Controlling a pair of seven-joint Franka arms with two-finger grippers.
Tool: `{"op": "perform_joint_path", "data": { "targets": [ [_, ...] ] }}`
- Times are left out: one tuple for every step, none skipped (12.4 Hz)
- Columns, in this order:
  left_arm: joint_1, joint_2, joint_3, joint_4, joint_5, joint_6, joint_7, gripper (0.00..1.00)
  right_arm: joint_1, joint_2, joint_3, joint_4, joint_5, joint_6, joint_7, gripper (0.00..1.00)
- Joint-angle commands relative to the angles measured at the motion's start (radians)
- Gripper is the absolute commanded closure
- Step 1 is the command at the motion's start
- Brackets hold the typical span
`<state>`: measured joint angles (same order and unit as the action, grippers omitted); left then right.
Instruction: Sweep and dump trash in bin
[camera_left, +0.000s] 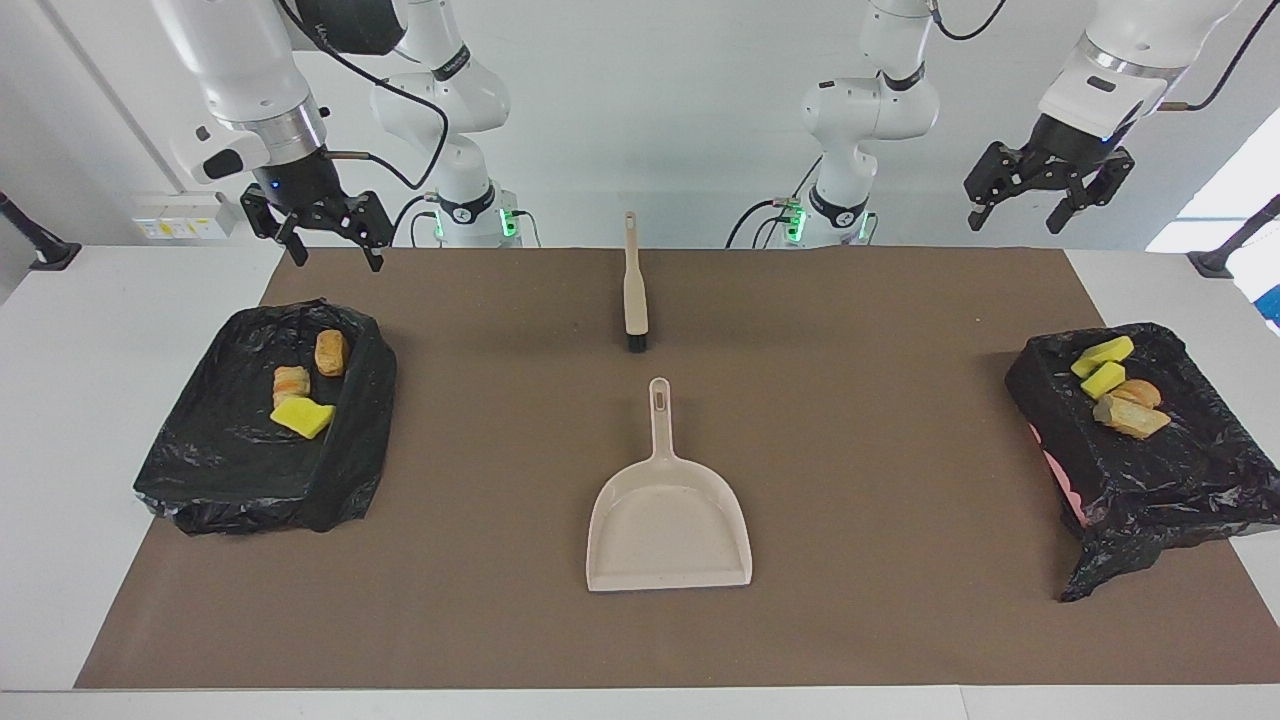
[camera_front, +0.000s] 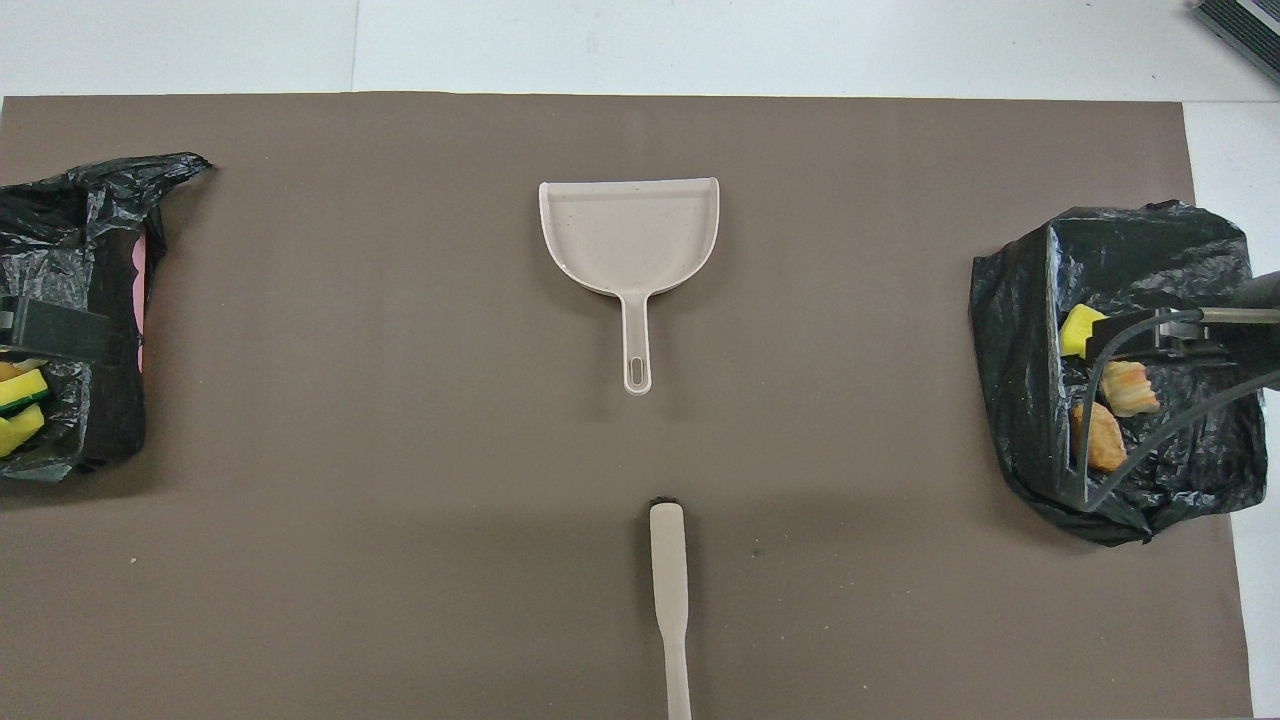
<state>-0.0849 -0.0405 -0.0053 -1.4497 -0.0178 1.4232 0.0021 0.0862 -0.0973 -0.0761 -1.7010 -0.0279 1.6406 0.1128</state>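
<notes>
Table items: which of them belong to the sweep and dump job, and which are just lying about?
Belong to the job:
- trash scraps, already in the bins
- dustpan
- brush
- black-lined bins at each end of the table

Just lying about:
- brown mat under everything

Left tool (camera_left: 1050, 195) raised, open; right tool (camera_left: 315, 225) raised, open.

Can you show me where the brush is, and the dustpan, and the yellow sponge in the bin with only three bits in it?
brush (camera_left: 635, 300), facing view, on its beige handle.
dustpan (camera_left: 668, 530), facing view, on the flat bare pan.
yellow sponge (camera_left: 301, 417), facing view, on its yellow top.
</notes>
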Motion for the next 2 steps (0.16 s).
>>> {"op": "perform_joint_path", "data": {
  "targets": [
    [0.011,-0.027,-0.005,-0.032,0.010,0.003,0.012,0.00,-0.005,-0.002,-0.001,0.007,0.006,-0.021,-0.007,0.00],
    [0.011,-0.027,-0.005,-0.032,0.010,0.003,0.010,0.00,-0.005,-0.002,-0.001,0.006,0.006,-0.021,-0.007,0.00]
  ]
}}
